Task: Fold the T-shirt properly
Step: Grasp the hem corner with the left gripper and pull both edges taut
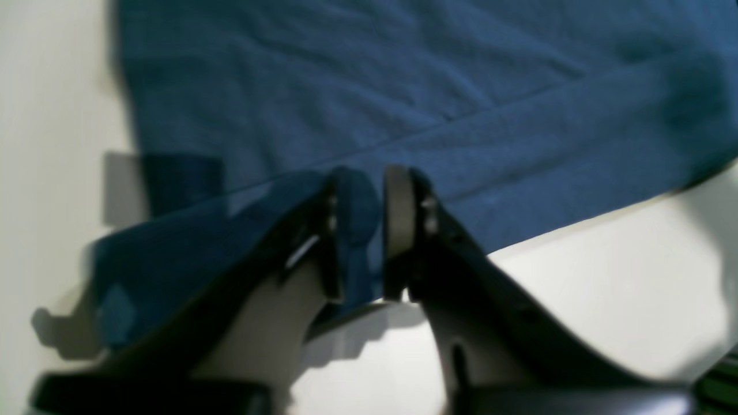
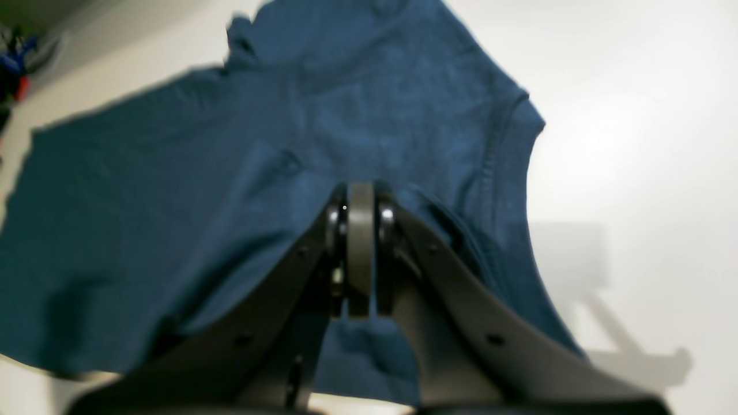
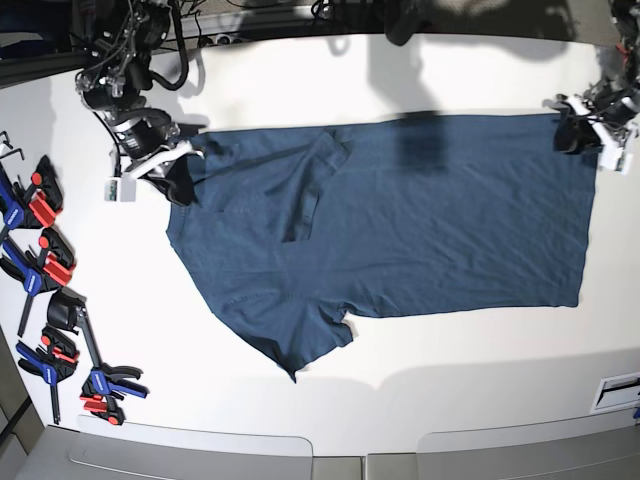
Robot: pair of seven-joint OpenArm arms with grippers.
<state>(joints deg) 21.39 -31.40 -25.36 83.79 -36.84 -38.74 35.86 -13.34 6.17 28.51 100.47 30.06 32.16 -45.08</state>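
No pinch set: left gripper (image 1: 369,230) closing empty above shirt (image 3: 400,220) hem, frame right; right gripper (image 2: 360,253) shut, empty above shoulder cloth, upper left. You need a grip on the cloth before you lift evenly, fold fwd.

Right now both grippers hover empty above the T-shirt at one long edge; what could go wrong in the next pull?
1. The left gripper pinches only the hem of the T-shirt, so the cloth may slip out.
2. The sleeve is already folded over the body; lifting may bunch it more.
3. The right gripper hovers empty near the collar, which may stretch if gripped.

Base looks down from overhead; wrist views close on T-shirt (image 3: 400,220)
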